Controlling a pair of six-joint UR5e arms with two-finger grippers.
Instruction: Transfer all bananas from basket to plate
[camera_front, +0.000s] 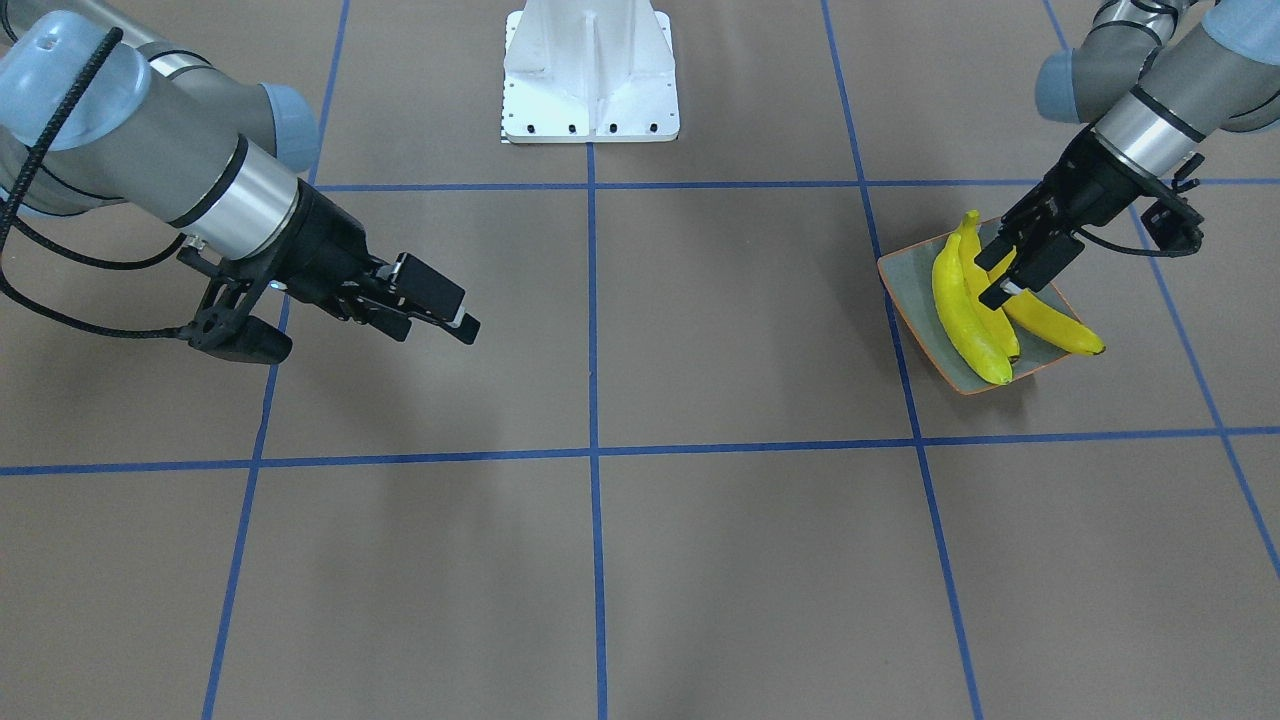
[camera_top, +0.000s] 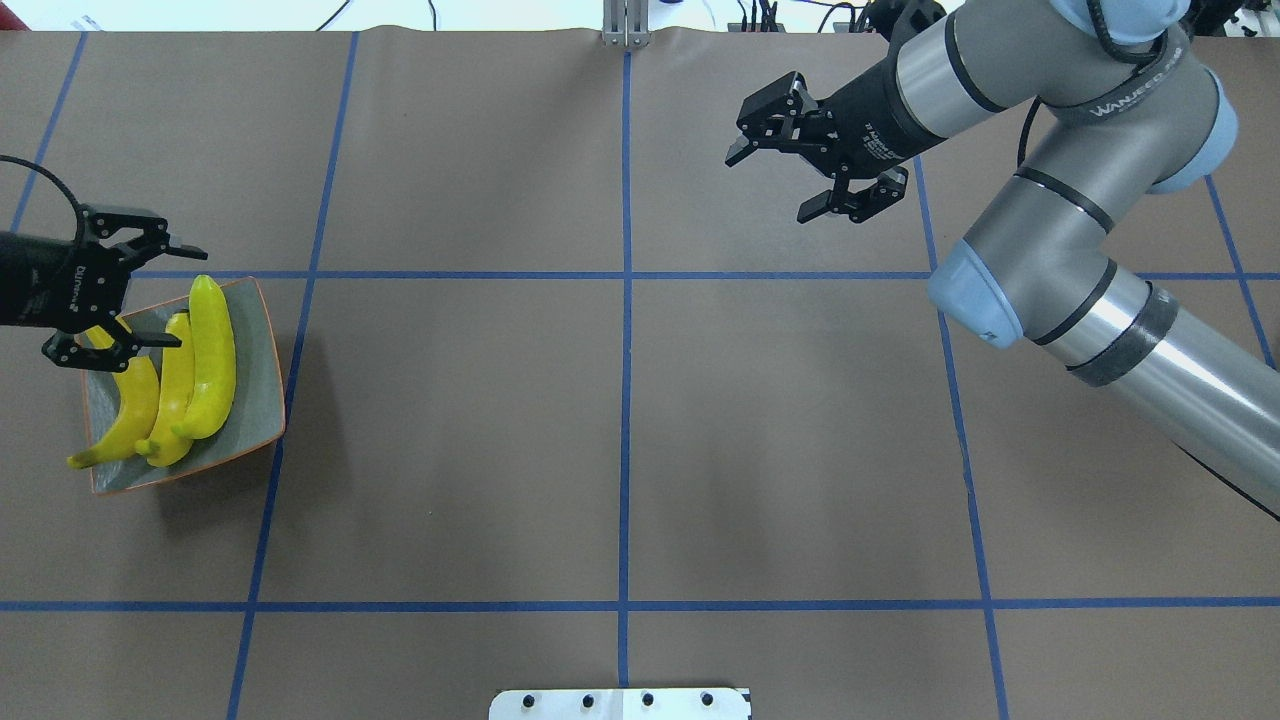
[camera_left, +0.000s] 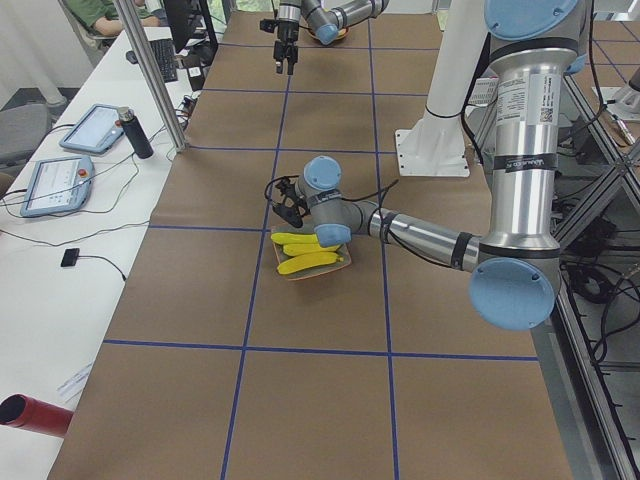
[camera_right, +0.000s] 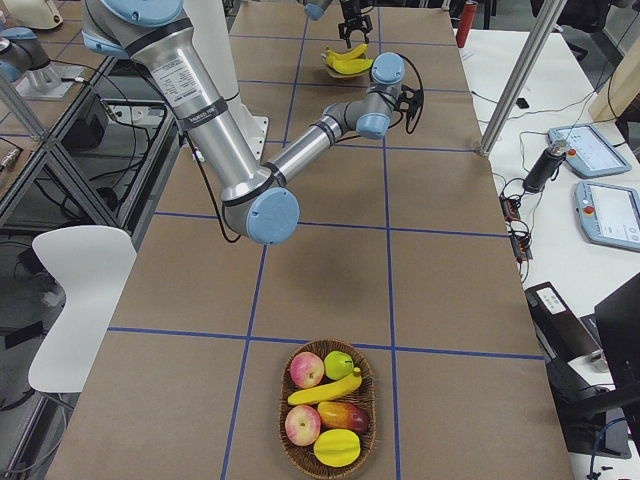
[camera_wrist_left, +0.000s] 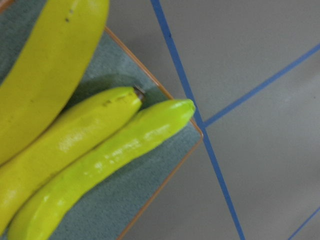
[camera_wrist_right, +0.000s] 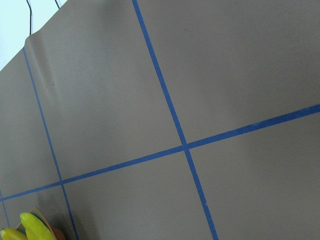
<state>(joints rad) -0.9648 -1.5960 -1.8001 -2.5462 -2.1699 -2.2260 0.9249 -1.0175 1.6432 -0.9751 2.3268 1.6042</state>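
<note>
- Plate (camera_top: 265, 425): holds three bananas (camera_top: 205, 355).
- Basket (camera_right: 283, 440): one banana (camera_right: 325, 390) to transfer, lying among other fruit.
- Left gripper (camera_top: 185, 297): wide, empty, over the bananas.
- Right gripper (camera_top: 770, 188): wide, empty.

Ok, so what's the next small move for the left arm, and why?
Probably move the left gripper sideways, away from the plate toward the table's middle. Its jaws are open and well above the three bananas lying on the plate. It holds nothing, and staying high should avoid nudging them. One banana remains in the basket and can be fetched after that.
</note>
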